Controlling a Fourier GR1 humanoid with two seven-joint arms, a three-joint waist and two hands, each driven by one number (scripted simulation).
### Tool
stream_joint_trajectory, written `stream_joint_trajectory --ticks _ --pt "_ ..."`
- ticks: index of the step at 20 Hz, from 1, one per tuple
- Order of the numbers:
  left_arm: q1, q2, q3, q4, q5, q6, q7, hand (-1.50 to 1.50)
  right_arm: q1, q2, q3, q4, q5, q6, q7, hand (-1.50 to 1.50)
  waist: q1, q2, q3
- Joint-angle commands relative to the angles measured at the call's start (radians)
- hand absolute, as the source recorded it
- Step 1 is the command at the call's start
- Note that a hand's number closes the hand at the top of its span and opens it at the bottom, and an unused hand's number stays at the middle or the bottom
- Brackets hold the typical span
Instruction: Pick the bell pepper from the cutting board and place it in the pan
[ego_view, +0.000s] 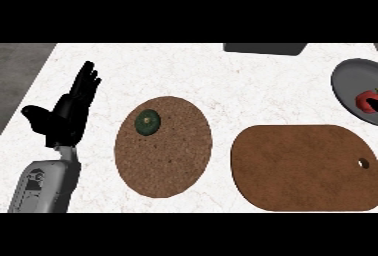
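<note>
A red bell pepper (366, 101) lies inside the grey pan (348, 80) at the right edge of the head view, partly cut off by the frame. A small dark shape sits just above the pepper at the frame's edge. The brown cutting board (303, 167), with a hole near its right end, has nothing on it. My left hand (65, 114) rests open at the far left with its fingers pointing up, far from the board and the pan. A dark fingertip of my right hand shows at the pepper.
A round brown mat (166, 155) lies left of the cutting board, with a dark green round vegetable (148, 122) on its upper left part. A dark grey flat object (264, 47) sits at the counter's far edge. The counter's left edge runs just beyond my left forearm.
</note>
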Motion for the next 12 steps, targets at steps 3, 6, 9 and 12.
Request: stream_joint_trajectory --ticks 3,6,9,12 --pt "-0.024 0.015 0.009 0.005 0.007 -0.012 0.015 0.00 0.013 -0.003 -0.068 0.049 -0.079 0.144 -0.090 -1.50 0.002 0.005 0.002" --pt "-0.007 0.016 0.016 0.020 0.004 -0.011 -0.018 0.00 0.026 -0.007 -0.084 0.031 -0.094 0.121 -0.158 -1.50 -0.004 0.001 -0.001" --pt "0.028 0.010 0.006 -0.006 0.002 -0.008 0.001 0.00 0.054 0.017 -0.157 -0.004 -0.167 0.060 -0.266 -1.50 -0.011 -0.011 -0.001" --pt "-0.001 -0.002 0.006 0.021 -0.006 0.007 -0.010 0.00 0.035 -0.003 -0.231 -0.033 -0.248 0.098 -0.342 -1.50 -0.035 -0.012 -0.001"
